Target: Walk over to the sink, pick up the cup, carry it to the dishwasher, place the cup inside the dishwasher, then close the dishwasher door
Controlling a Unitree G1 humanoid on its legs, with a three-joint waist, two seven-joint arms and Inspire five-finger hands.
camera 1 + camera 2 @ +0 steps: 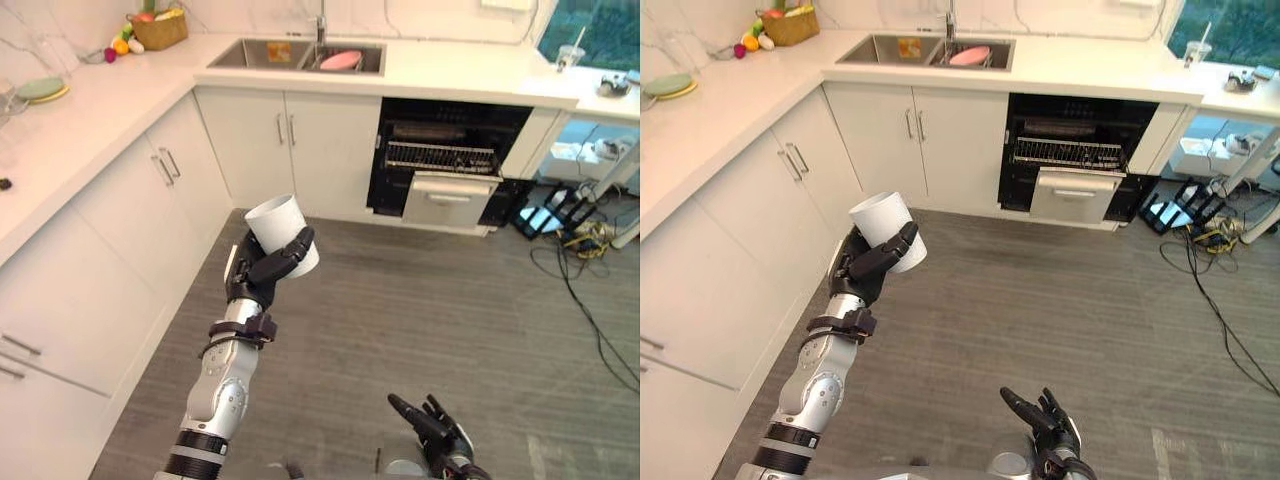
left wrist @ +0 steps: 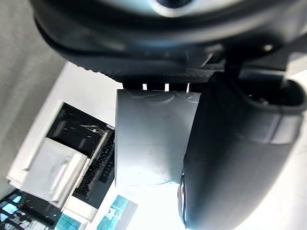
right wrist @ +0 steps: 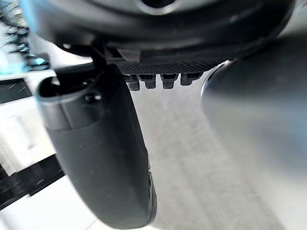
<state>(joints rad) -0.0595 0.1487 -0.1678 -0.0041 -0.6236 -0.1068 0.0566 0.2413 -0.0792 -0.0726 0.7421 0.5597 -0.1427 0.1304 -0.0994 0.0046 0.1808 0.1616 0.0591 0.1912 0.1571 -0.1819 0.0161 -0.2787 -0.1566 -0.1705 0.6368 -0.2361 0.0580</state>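
My left hand (image 1: pixel 262 273) is raised over the grey floor, shut on a white cup (image 1: pixel 281 226) that tilts with its mouth up and to the left; the cup (image 2: pixel 148 139) shows pale against the thumb (image 2: pixel 230 158) in the left wrist view. The dishwasher (image 1: pixel 447 160) stands open under the counter ahead to the right, its door (image 1: pixel 449 199) down and a wire rack (image 1: pixel 440 157) showing inside. The sink (image 1: pixel 300 55) lies in the counter beyond, with a pink dish (image 1: pixel 341 60) in it. My right hand (image 1: pixel 435 428) hangs low at the bottom, fingers straight, holding nothing.
White cabinets (image 1: pixel 150 190) and an L-shaped counter (image 1: pixel 90 120) run along the left and back. A basket of fruit (image 1: pixel 158 28) and green plates (image 1: pixel 40 90) sit on it. Cables and a black stand (image 1: pixel 560 215) crowd the floor at right.
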